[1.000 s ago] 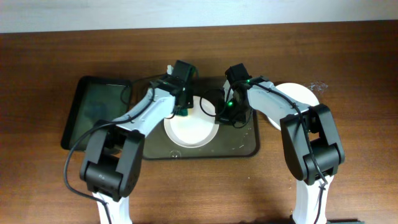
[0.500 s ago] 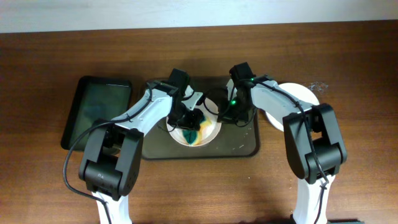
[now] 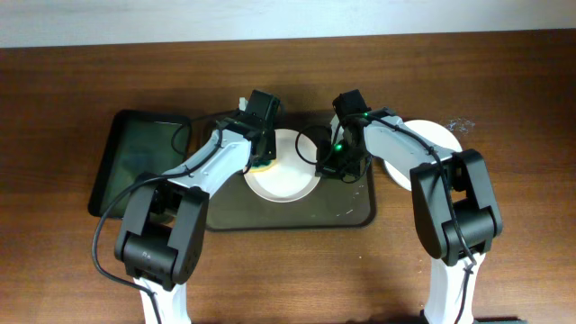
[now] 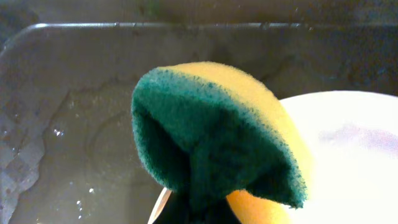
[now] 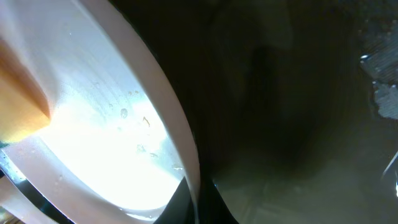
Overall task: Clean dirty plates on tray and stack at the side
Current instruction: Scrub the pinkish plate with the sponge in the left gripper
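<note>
A white plate (image 3: 281, 178) lies on the dark brown tray (image 3: 351, 211), near its middle. My left gripper (image 3: 262, 162) is shut on a green-yellow sponge (image 4: 217, 143) and holds it over the plate's left rim (image 4: 348, 155). My right gripper (image 3: 331, 164) is shut on the plate's right rim, which shows between its fingers in the right wrist view (image 5: 124, 124). An orange edge of the sponge (image 5: 18, 106) shows there too. Another white plate (image 3: 436, 144) lies on the table to the right of the tray, partly hidden by my right arm.
A smaller black tray (image 3: 139, 162) lies on the table to the left of the brown tray. The brown tray's floor looks wet, with droplets (image 4: 68, 130). The table's far edge meets a pale wall.
Half a second ago the sponge was down in the middle of the plate. Now the left gripper has drawn it back up to the plate's left rim. The right gripper stays on the rim.
</note>
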